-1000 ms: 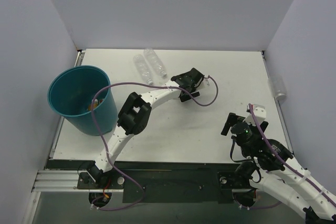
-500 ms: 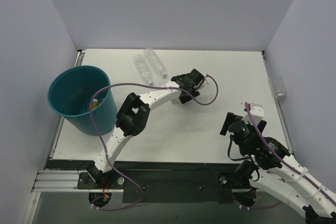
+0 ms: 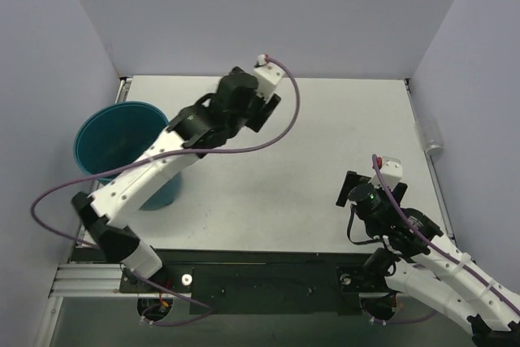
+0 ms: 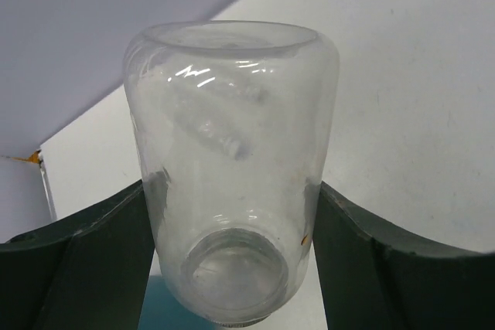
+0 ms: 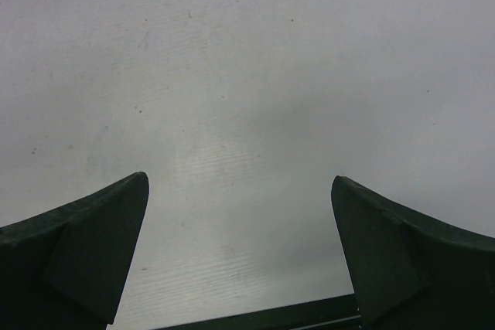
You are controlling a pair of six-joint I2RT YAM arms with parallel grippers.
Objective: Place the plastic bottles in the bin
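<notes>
A clear, unlabelled plastic bottle (image 4: 232, 113) sits between the dark fingers of my left gripper (image 4: 232, 191), which is shut on its lower body. The bottle's base faces the wrist camera. From above, the left gripper (image 3: 229, 107) is raised over the back of the table, just right of the teal bin (image 3: 114, 140); the held bottle is hidden under the arm there. A patch of teal shows below the bottle in the left wrist view. My right gripper (image 3: 351, 193) (image 5: 240, 214) hangs open over bare table at the front right.
Another clear bottle (image 3: 431, 136) lies beyond the table's right edge against the wall. White walls close the table (image 3: 325, 136) at the back and sides. The left arm's purple cable (image 3: 276, 132) loops over the table's middle.
The left gripper closed on the clear bottle, lifted it from mid-table and swung up and back-left toward the bin. The two bottles at the back are now behind the arm. The right gripper shifted slightly left.
</notes>
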